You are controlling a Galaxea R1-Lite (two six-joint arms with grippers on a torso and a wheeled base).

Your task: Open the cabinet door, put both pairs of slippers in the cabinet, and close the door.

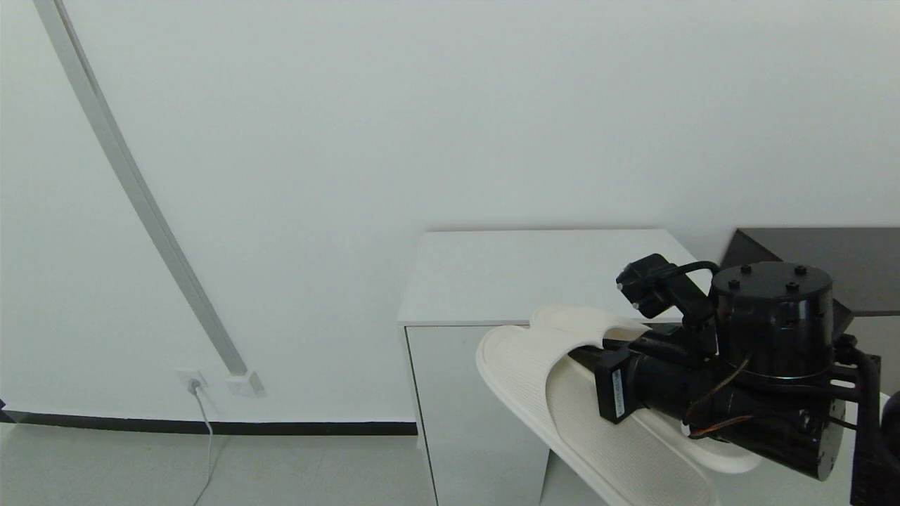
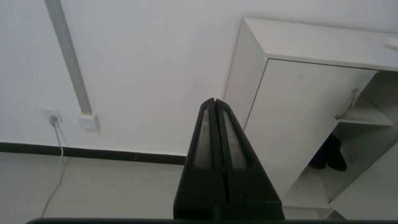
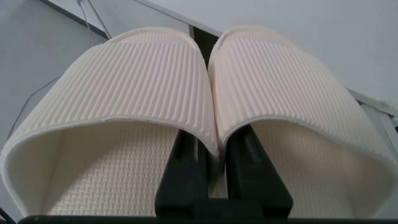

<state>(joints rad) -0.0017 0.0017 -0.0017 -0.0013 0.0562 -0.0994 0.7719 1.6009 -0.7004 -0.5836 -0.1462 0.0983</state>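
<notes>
Right gripper: one finger inside each slipper, clamped on the two inner strap walls where they meet. It holds the cream slippers as a side-by-side pair. In the head view the slippers hang off the floor in front of the cabinet. They are tilted, and the toes overlap the cabinet's top front edge. Can't tell whether they touch the cabinet.

Left gripper: fingers pressed flat together with nothing between them. It sits in front of the cabinet, toward its wall-side corner.

Cabinet in the left wrist view: white, with a front panel that carries a handle at its edge. Past that edge the interior is exposed and shelves are visible. A dark pair of shoes sits on a lower shelf inside.

Around the cabinet:
- A dark tabletop is just beside it, on the robot's right.
- A grey conduit runs down the wall on the other side of the cabinet, to a box near the floor.
- A socket with a cable plugged in is next to that box.
</notes>
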